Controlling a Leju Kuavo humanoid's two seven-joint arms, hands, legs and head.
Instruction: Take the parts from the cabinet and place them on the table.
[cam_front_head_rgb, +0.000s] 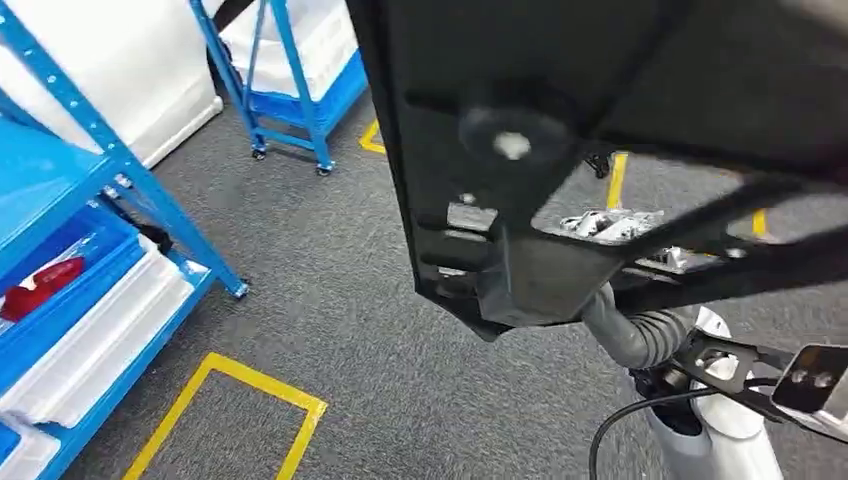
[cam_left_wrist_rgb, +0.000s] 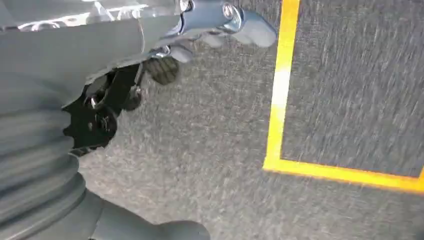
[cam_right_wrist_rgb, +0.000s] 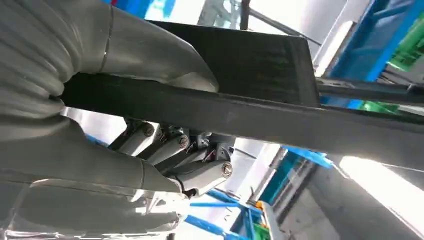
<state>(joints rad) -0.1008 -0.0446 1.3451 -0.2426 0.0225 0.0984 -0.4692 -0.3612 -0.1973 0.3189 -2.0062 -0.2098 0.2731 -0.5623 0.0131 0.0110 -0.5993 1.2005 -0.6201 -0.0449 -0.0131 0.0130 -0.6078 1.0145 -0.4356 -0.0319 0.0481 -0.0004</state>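
Right fingers (cam_right_wrist_rgb: 170, 150) are clamping the black part (cam_front_head_rgb: 600, 130), carrying it; left hand (cam_left_wrist_rgb: 165, 65) hanging empty, fingers loosely curled. Next: reaching the table.

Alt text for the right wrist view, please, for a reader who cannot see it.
The robot's right hand grips the edge of a large flat black plastic part, thick grey thumb on one face and silver-jointed fingers curled against the other. Behind the part are blurred blue metal shelving frames and bright white surfaces.

Bright even light; motion blur throughout.
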